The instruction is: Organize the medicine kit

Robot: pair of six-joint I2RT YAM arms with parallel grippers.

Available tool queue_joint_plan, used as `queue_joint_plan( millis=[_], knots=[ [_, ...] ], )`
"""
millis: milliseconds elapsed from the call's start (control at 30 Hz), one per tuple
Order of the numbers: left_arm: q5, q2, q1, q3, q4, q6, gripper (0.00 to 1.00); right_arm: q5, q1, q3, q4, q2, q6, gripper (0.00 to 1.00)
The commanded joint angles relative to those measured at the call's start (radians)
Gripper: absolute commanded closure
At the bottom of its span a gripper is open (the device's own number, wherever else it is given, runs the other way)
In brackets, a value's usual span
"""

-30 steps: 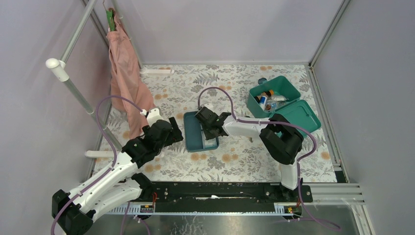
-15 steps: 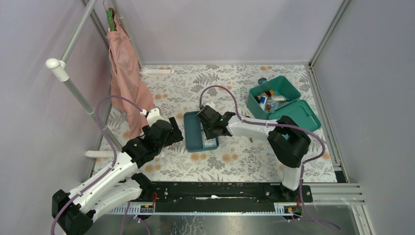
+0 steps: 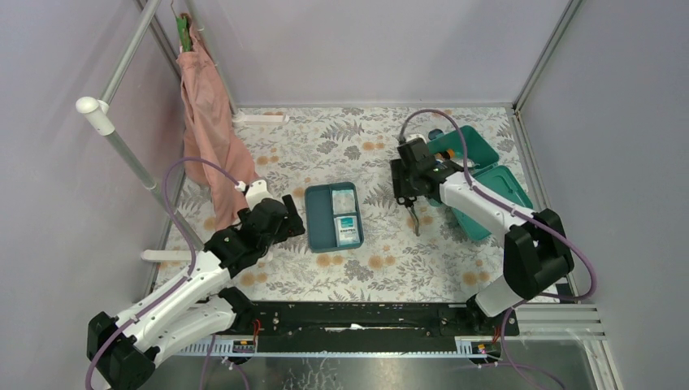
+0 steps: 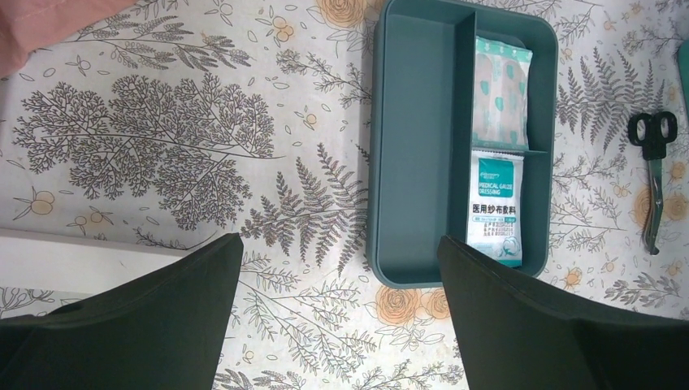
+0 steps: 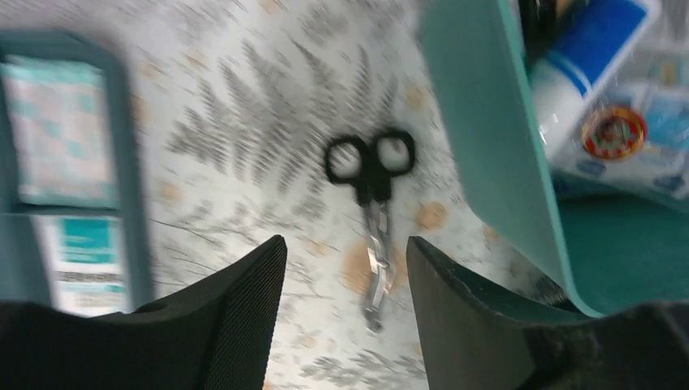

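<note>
While the right gripper hangs open above the black-handled metal scissors beside the teal-green plastic medicine kit, picking them up likely needs lowering, then closing.

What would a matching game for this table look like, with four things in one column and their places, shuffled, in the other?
Things:
1. scissors
2. gauze dressing packet
3. pink cloth
4. medicine kit

Places:
A. hanging at the far left
B. standing open at the far right
C. inside the divided tray
D. lying flat on the flowered tablecloth, between tray and kit

Pairs: 1-D, 2-C, 3-A, 4-B.
</note>
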Motion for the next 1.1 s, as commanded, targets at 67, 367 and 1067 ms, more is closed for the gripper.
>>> queue_joint_plan(
  millis=[67,367,1067],
  knots=[
    [0.023,0.019,0.004,0.013,0.011,0.021,0.02,-0.172,-0.115,-0.088,-0.048,0.003,-0.112,0.31],
    [0.027,0.012,0.004,0.012,0.005,0.03,0.02,-0.17,-0.138,-0.107,-0.045,0.107,-0.141,0.33],
    [0.028,0.019,0.005,0.011,0.005,0.034,0.02,-0.172,-0.148,-0.145,0.01,0.231,-0.122,0.57]
  ],
)
